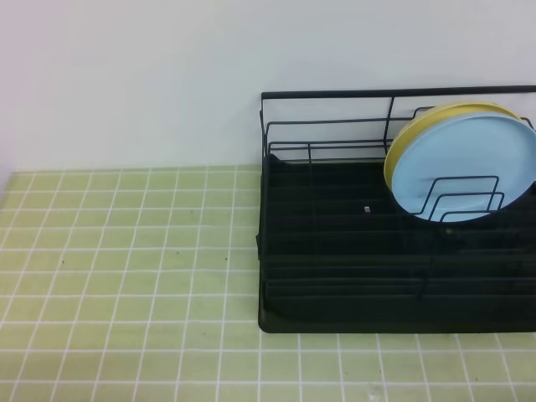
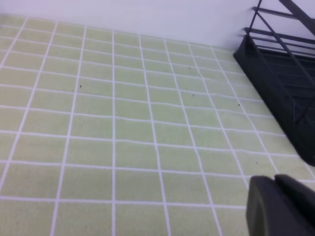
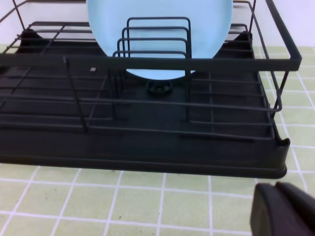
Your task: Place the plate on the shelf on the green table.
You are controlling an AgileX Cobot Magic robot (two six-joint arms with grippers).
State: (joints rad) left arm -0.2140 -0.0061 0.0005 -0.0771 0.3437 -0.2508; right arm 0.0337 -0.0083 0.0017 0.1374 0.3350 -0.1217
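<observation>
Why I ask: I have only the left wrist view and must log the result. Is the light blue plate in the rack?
Observer: Yes. The plate stands on edge in the right part of the shelf, behind the wire dividers.
Operator: Is anything else in there with it?
Observer: A yellow plate stands just behind it, toward the rear rail.
Operator: Is the right arm holding it?
Observer: No. The right end effector shows only at the corner of its own view, over the green table in front of the shelf, apart from the plate.
</observation>
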